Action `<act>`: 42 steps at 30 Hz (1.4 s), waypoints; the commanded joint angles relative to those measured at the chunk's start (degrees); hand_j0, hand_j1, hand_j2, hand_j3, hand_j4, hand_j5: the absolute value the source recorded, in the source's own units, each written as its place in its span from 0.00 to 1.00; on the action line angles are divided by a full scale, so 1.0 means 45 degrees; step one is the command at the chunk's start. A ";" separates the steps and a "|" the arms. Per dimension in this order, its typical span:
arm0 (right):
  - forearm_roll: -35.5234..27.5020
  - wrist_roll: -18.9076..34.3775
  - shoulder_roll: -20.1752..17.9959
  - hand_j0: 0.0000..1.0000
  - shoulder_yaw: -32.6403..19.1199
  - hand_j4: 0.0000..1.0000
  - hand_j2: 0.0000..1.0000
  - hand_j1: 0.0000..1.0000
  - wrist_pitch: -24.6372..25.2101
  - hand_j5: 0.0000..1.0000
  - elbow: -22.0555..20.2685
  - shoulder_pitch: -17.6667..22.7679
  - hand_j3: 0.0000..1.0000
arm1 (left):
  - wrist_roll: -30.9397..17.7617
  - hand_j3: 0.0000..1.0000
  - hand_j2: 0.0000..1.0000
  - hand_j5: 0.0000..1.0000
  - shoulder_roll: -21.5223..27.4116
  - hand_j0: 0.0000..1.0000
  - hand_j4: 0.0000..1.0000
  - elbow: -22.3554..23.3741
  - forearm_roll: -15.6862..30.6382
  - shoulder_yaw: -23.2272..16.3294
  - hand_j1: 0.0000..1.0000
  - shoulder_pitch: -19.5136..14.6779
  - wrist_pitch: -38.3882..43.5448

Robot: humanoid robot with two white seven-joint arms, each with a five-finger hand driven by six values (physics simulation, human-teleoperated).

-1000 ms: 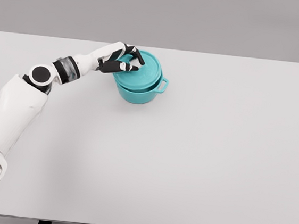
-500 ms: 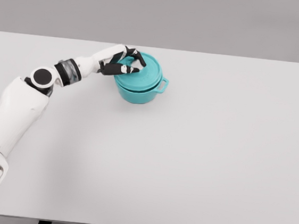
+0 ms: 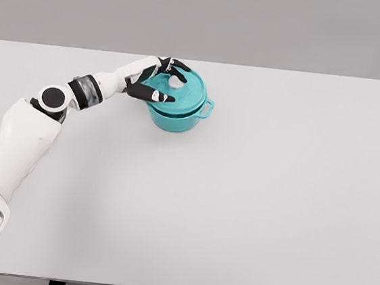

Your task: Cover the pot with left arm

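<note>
Table [image 3: 271,212], white, fills most of your frame and carries one group of items only, up in the upper centre-left. Left arm [image 3: 20,145], white, comes in from the lower left and reaches diagonally up to that group. Pot [image 3: 179,117], teal, stands upright in the upper centre-left, one side handle showing on its right; it has kept its place over the last second. Lid [image 3: 181,92], teal, now sits on the pot's rim, looking flatter and more centred than half a second ago, when it rode tilted under the fingers. Left hand [image 3: 157,81], at the lid's left edge, has gone from pinched around the lid to fingers spread, thumb and forefinger parted, gripping nothing; whether the tips touch the lid you cannot tell. Judgement: cover is placed and released, so only a withdrawal remains for you.
</note>
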 commanded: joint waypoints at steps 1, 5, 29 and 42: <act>0.0007 0.0004 -0.0001 1.00 -0.0002 1.00 1.00 1.00 -0.0006 1.00 0.0003 0.0000 1.00 | -0.0001 0.84 0.84 0.84 0.0008 0.84 0.84 -0.0006 0.0050 -0.0002 0.84 0.0000 0.0014; 0.0007 0.0004 -0.0001 1.00 -0.0002 1.00 1.00 1.00 -0.0006 1.00 0.0003 0.0000 1.00 | -0.0001 0.89 0.89 0.89 0.0047 0.89 0.89 -0.0006 0.0050 -0.0002 0.89 0.0020 0.0014; 0.0007 0.0004 -0.0001 1.00 -0.0002 1.00 1.00 1.00 -0.0006 1.00 0.0003 0.0000 1.00 | -0.0001 1.00 1.00 1.00 0.0262 1.00 1.00 -0.0435 0.0206 0.0037 1.00 0.0020 -0.0006; 0.0007 0.0004 -0.0001 1.00 -0.0002 1.00 1.00 1.00 -0.0006 1.00 0.0003 0.0000 1.00 | -0.0001 1.00 1.00 1.00 0.1882 1.00 1.00 -0.2466 0.1319 0.0018 1.00 0.0234 -0.0006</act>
